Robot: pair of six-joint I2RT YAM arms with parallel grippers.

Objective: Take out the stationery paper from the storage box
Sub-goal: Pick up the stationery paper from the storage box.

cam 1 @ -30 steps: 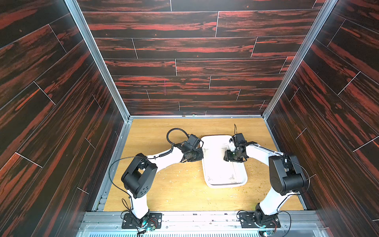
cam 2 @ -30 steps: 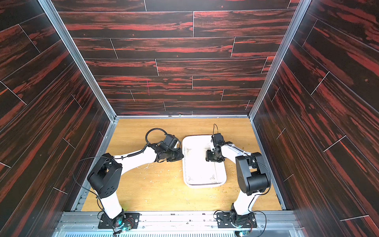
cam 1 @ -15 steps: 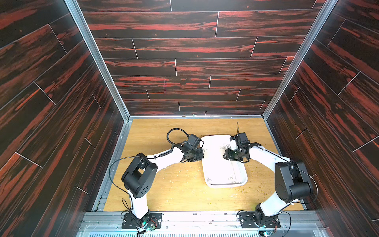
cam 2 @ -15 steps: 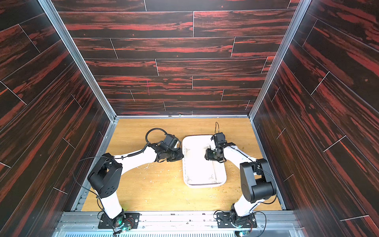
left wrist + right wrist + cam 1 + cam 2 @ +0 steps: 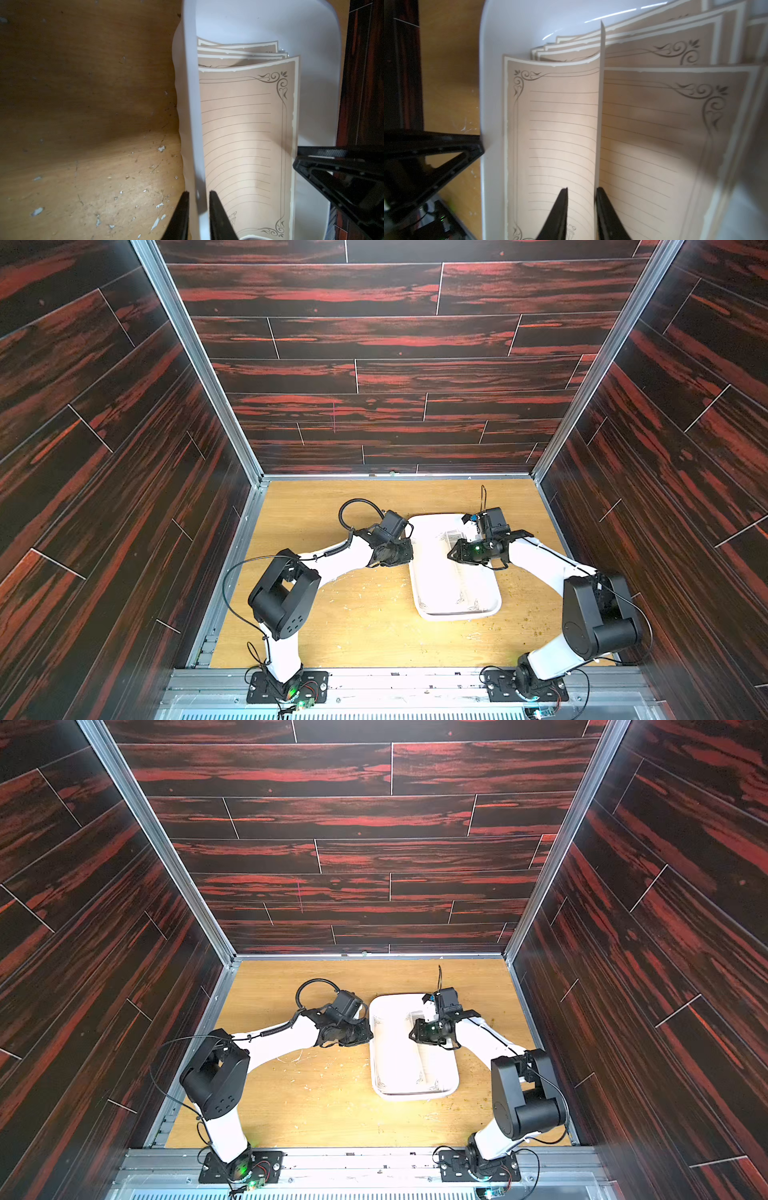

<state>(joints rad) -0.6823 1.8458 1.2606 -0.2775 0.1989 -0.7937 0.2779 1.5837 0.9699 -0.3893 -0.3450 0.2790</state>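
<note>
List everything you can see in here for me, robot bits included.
storage box: one, white, on the table between the arms.
paper sheets: several, cream with dark corner swirls, inside the box, top one curled up.
table: one, light wood, speckled with pale flecks.
walls: three, dark red-black planks, around the table.
left arm and right arm: two, white with black joints, either side of the box.
left gripper: one, black, clamped on the box rim.
right gripper: one, black, jaws slightly apart astride the raised sheet.

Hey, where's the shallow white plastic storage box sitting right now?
In a top view the shallow white plastic storage box lies on the wooden table, right of centre; the left gripper has its jaws straddling the box's left rim.
</note>
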